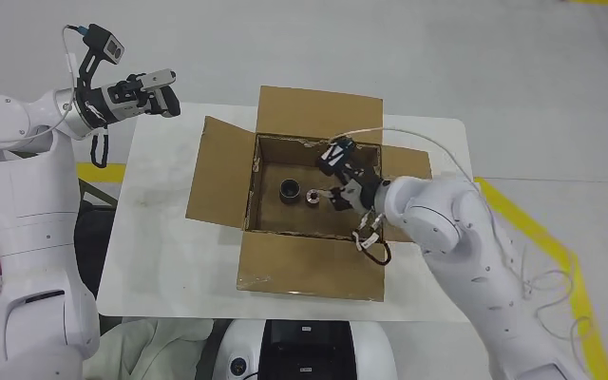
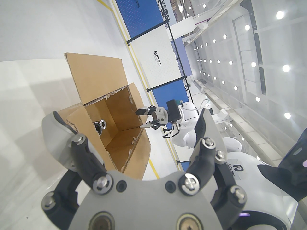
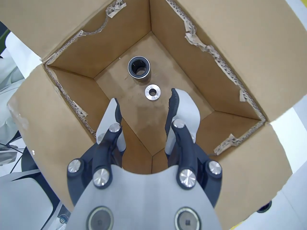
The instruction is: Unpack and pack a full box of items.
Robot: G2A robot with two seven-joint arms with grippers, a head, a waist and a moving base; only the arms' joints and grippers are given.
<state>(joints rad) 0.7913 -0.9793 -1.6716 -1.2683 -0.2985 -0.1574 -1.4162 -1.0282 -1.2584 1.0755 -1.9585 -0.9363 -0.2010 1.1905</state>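
logo lettering, seemingly a brand, on blue panel (image 2: 136,8) and white panel (image 2: 157,70)

Well beyond the fingers (image 2: 203,130) of the left gripper (image 2: 130,120) stands a row of partition panels (image 2: 144,8), blue and white, perforated, mounted on black frames. A yellow floor line (image 2: 115,17) runs along their feet across a pale, glossy floor (image 2: 48,13). Farther past the same fingers, a high white ceiling (image 2: 263,60) carries rows of round lights (image 2: 279,15), all lit. Beneath the fingers lies a white table (image 1: 161,237), grey floor around it.
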